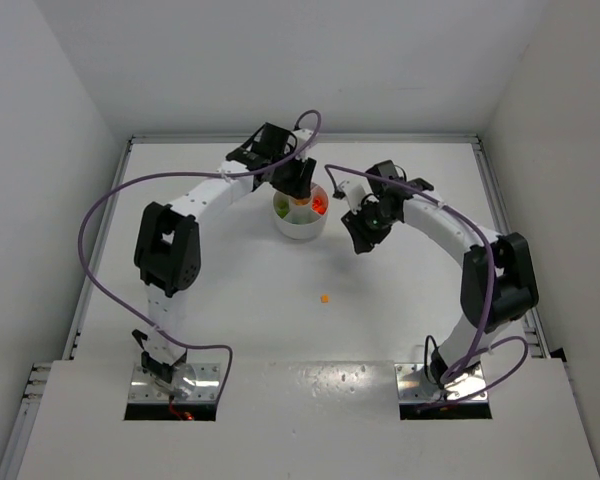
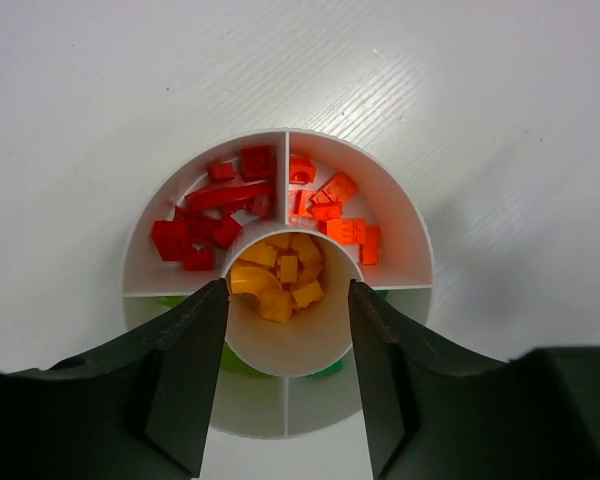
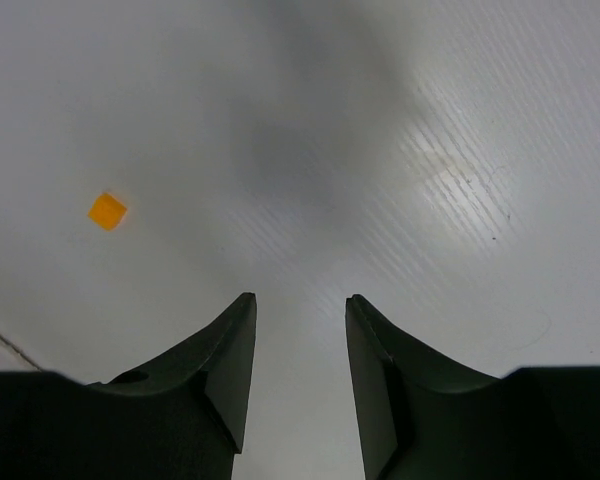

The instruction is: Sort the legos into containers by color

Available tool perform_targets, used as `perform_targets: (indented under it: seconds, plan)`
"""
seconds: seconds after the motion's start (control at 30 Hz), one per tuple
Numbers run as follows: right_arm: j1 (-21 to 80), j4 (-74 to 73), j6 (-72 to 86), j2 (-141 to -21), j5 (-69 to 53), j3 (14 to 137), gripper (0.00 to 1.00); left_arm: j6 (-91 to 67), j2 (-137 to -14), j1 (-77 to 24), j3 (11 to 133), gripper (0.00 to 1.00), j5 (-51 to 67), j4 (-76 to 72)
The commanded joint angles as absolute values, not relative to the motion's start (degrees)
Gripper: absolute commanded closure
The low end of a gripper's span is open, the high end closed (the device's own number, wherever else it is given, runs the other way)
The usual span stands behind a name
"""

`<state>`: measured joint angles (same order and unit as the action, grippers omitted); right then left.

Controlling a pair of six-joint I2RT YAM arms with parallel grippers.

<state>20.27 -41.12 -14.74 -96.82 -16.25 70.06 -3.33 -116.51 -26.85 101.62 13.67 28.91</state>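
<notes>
Left gripper: jaws parted, holding nothing, poised over the white dish. Dish contents: red legos in one far wedge, orange legos in the adjoining wedge, yellow-orange legos in the central cup. Orange brick: one, loose on the table. Right gripper: jaws parted, empty, above the table.
</notes>
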Motion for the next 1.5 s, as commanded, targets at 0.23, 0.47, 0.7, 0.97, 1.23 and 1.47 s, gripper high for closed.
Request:
perform_targets:
  seconds: [0.23, 0.47, 0.7, 0.97, 1.23, 1.47]
  plan:
    - [29.70, -41.47, -20.82, -95.09, -10.64, 69.35, 0.51, -14.40, -106.28, -16.54, 103.71, 0.41, 18.81, 22.24]
    - [38.66, -48.69, -23.47, -102.38, -8.70, 75.23, 0.36, -14.51, -99.24, -8.37, 102.75, 0.13, 23.80, 24.78]
    - [42.62, -51.24, -23.39, -107.57, -6.69, 77.08, 0.44, -10.81, -95.90, -2.82, 99.07, 0.07, 30.23, 31.29]
    - [45.96, -44.31, -22.15, -107.23, -4.22, 72.87, 0.52, -10.81, -94.04, 0.18, 95.27, 0.06, 33.22, 31.29]
    - [48.25, -43.59, -22.15, -109.60, -1.76, 73.56, 0.53, -11.34, -94.04, 0.70, 94.22, 0.04, 33.84, 31.29]
    - [49.48, -43.07, -22.15, -111.36, -1.23, 74.09, 0.53, -12.39, -94.57, 0.70, 94.22, 0.01, 33.84, 30.77]
